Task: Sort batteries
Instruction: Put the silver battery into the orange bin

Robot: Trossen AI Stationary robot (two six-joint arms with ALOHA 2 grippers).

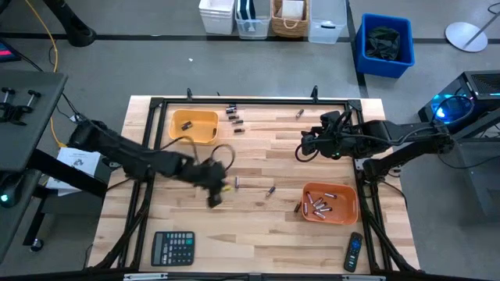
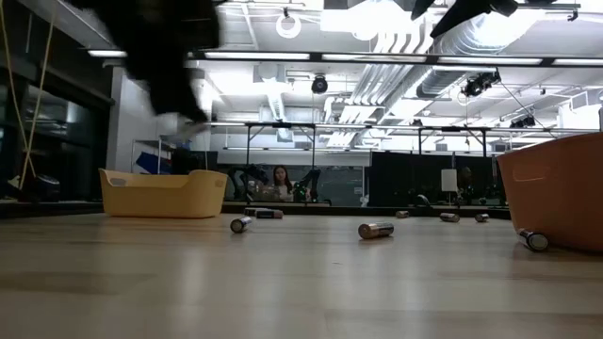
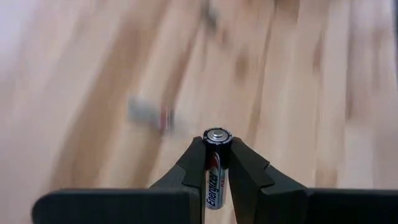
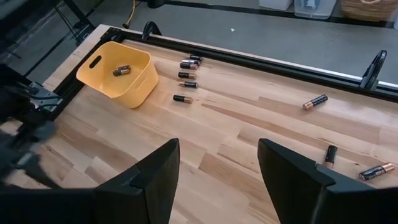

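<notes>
So the left gripper (image 3: 217, 163) is pinching a battery (image 3: 215, 168) upright between its fingers, up off the table (image 1: 258, 234) near the middle. A few loose batteries (image 1: 234, 119) sit further back beside the yellow bin (image 1: 195, 126), more lie in the orange bin (image 1: 332, 204). The right gripper (image 4: 217, 165) hangs partly open, holding nothing.

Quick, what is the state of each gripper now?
Left gripper: closed on a battery.
Right gripper: open, holding nothing.
</notes>
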